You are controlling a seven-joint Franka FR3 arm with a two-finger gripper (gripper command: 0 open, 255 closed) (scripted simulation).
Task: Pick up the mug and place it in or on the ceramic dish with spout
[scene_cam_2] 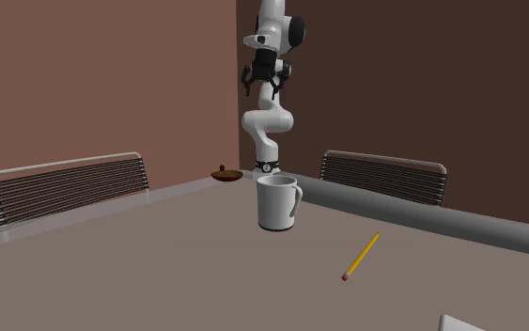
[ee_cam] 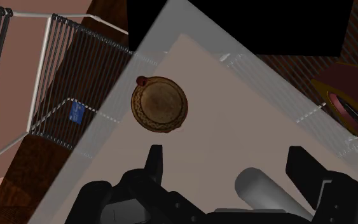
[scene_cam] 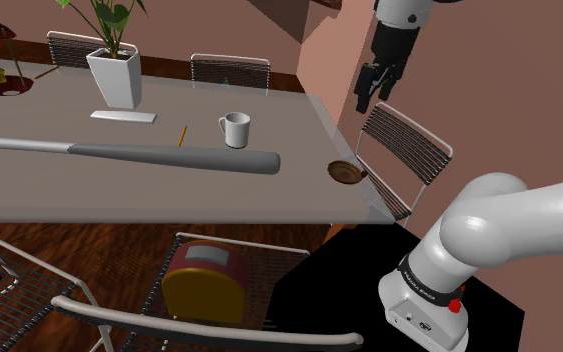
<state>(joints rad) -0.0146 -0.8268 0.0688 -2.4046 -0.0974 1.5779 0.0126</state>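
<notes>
A white mug stands upright on the grey table, handle toward the shoulder view's left. A small round brown dish with a spout sits near the table's corner closest to the arm. My black gripper hangs high above that corner, open, with nothing between its fingers. In the wrist view the dish lies just beyond the fingertips, far below them. The mug is well away from the gripper, toward the table's middle.
A long grey baseball bat lies across the table between mug and front edge. A pencil lies near the mug. A potted plant stands at the back. Wire chairs ring the table; one holds a yellow and red object.
</notes>
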